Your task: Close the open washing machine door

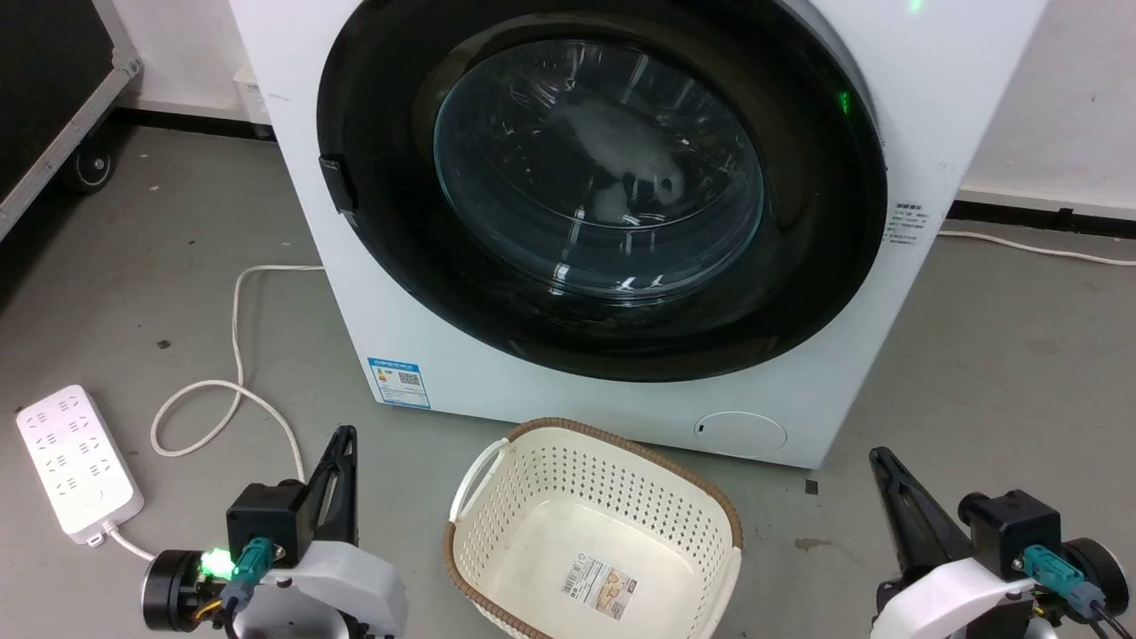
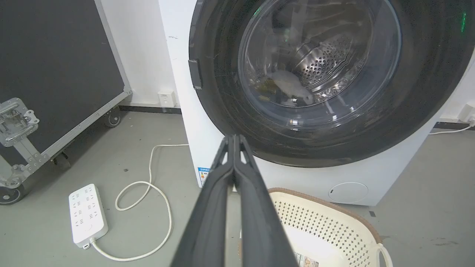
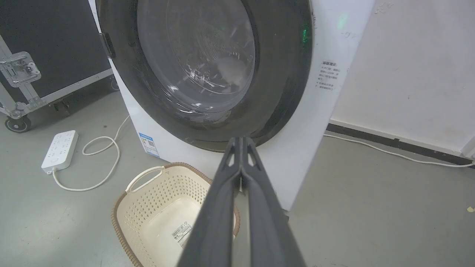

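Note:
The white washing machine [image 1: 941,80] stands on the floor straight ahead, a blue label sticker [image 1: 398,382] low on its front. Its round black-rimmed door [image 1: 825,266] lies flat against the front, and pale laundry shows through the glass bowl window [image 1: 599,169]. A dark handle tab [image 1: 337,184] sits at the door's left rim. My left gripper [image 1: 343,435] rests low at the left, shut and holding nothing, well short of the machine. At the lower right my right gripper [image 1: 880,457] is likewise shut on nothing. The left wrist view shows the door [image 2: 222,96] above the left gripper [image 2: 233,138]; the right wrist view shows the door [image 3: 282,74] above the right gripper [image 3: 241,139].
A cream perforated laundry basket [image 1: 497,497] stands on the floor between my grippers, right in front of the machine. A white power strip [image 1: 75,461] with its looping cable [image 1: 235,355] lies at the left. A black wheeled flight case [image 2: 55,74] stands beyond it.

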Tool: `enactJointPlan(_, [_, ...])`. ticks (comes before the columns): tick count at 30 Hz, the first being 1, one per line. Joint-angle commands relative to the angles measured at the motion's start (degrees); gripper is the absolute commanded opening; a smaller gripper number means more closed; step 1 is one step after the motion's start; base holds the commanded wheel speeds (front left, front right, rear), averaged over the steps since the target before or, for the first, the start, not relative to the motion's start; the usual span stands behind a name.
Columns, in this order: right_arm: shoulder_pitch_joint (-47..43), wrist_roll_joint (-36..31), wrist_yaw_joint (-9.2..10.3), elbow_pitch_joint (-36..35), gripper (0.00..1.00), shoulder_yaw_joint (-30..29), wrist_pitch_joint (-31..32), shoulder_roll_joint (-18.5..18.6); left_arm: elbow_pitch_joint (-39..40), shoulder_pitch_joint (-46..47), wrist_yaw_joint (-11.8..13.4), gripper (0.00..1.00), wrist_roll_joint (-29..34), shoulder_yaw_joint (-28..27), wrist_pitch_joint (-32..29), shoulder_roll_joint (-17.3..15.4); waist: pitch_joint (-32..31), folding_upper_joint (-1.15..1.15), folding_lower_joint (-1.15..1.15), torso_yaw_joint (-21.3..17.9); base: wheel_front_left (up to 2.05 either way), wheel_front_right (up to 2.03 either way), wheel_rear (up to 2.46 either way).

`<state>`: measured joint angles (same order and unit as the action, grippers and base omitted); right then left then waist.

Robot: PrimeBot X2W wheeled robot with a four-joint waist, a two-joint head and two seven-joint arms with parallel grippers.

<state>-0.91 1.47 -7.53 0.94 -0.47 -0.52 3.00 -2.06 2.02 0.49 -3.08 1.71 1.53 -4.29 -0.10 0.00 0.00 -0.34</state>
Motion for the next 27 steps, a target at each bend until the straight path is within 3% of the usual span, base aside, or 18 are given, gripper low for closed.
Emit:
enactJointPlan(1, [0.68,-0.57,0.04,-0.49,0.00,0.13,0.12,-0.12,0.56,-1.13,-0.26,0.00,0.75,-0.43,-0.35,0.38,0.01,0.00,0.00,0.04,0.00,0.00,0.00])
enactJointPlan(27, [0.91,-1.47,0.04,-0.94,0.00,0.47,0.52,-0.13,2.06,-2.02,-0.49,0.00,3.08,-1.71,-1.53,1.41,0.10,0.00,0.00,0.34,0.00,0.00,0.00])
